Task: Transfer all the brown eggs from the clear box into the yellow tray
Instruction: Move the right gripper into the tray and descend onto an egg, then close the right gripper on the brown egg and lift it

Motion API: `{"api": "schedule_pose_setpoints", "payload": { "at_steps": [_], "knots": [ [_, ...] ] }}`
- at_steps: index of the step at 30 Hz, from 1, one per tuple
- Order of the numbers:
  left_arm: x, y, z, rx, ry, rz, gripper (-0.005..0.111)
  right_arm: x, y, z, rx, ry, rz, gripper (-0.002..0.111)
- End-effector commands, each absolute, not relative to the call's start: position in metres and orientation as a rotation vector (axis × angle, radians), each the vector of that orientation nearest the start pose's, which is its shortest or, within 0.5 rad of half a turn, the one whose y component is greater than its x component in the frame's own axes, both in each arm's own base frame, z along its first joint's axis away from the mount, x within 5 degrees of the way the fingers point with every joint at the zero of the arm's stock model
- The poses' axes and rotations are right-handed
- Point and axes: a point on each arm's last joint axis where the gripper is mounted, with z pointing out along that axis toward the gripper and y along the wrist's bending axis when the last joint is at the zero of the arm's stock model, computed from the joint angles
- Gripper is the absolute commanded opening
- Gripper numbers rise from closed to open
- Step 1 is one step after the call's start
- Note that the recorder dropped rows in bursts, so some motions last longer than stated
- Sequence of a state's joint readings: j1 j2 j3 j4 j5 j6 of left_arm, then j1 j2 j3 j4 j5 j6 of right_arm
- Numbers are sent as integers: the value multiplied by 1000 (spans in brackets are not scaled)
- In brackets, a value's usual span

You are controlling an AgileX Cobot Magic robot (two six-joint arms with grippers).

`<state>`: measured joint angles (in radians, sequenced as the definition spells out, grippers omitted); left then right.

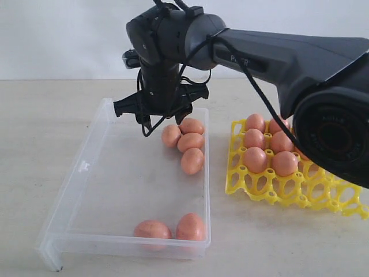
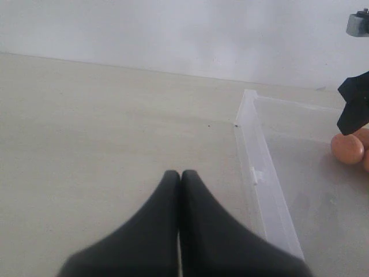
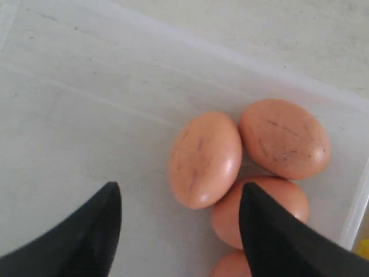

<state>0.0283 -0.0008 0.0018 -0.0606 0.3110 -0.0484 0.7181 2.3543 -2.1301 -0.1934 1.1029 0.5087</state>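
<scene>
The clear box point(image 1: 78, 173) lies left of centre and holds several brown eggs: a cluster at its far right side point(image 1: 192, 161) and two at its near wall point(image 1: 152, 229). Beside it on the right, the yellow tray point(image 1: 259, 187) carries several more brown eggs point(image 1: 255, 159). My right gripper point(image 1: 151, 122) hangs over the box next to the cluster. In the right wrist view it is open point(image 3: 181, 185), with the nearest egg point(image 3: 204, 158) just ahead of the gap and nothing held. My left gripper point(image 2: 180, 173) is shut and empty over the bare table, outside the box's wall point(image 2: 262, 173).
The pale table point(image 1: 34, 115) runs around the box and tray, with a white wall behind. The right arm's dark body point(image 1: 288, 57) reaches over the tray. A strip of the yellow tray point(image 3: 363, 248) shows past the box wall in the right wrist view.
</scene>
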Motion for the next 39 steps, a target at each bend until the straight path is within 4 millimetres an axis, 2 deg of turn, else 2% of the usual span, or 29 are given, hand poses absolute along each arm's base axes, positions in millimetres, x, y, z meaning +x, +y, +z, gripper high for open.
{"api": "schedule_pose_setpoints", "payload": {
  "at_steps": [1,5,9,14,21,22,24,25,28,30,33,36,39],
  "knots": [
    [54,0,186,-108,1784,-76,-4,405,314,195,-252,2751,132,58],
    [54,0,186,-108,1784,-76,-4,410,315,187,-204,2763,220,58],
    [54,0,186,-108,1784,-76,-4,413,317,180,-204,2746,237,58],
    [54,0,186,-108,1784,-76,-4,415,317,168,-177,2763,205,58],
    [54,0,186,-108,1784,-76,-4,419,317,137,-190,2780,148,57],
    [54,0,186,-108,1784,-76,-4,420,317,137,-179,2777,146,54],
    [54,0,186,-108,1784,-76,-4,421,317,137,-174,2769,148,27],
    [54,0,186,-108,1784,-76,-4,421,318,137,-194,2765,146,-1],
    [54,0,186,-108,1784,-76,-4,422,320,138,-213,2734,172,0],
    [54,0,186,-108,1784,-76,-4,421,322,148,-304,2715,178,0],
    [54,0,186,-108,1784,-76,-4,417,321,182,-376,2653,212,0],
    [54,0,186,-108,1784,-76,-4,412,321,222,-386,2556,257,0],
    [54,0,186,-108,1784,-76,-4,401,327,269,-437,2381,274,0]
  ]
}}
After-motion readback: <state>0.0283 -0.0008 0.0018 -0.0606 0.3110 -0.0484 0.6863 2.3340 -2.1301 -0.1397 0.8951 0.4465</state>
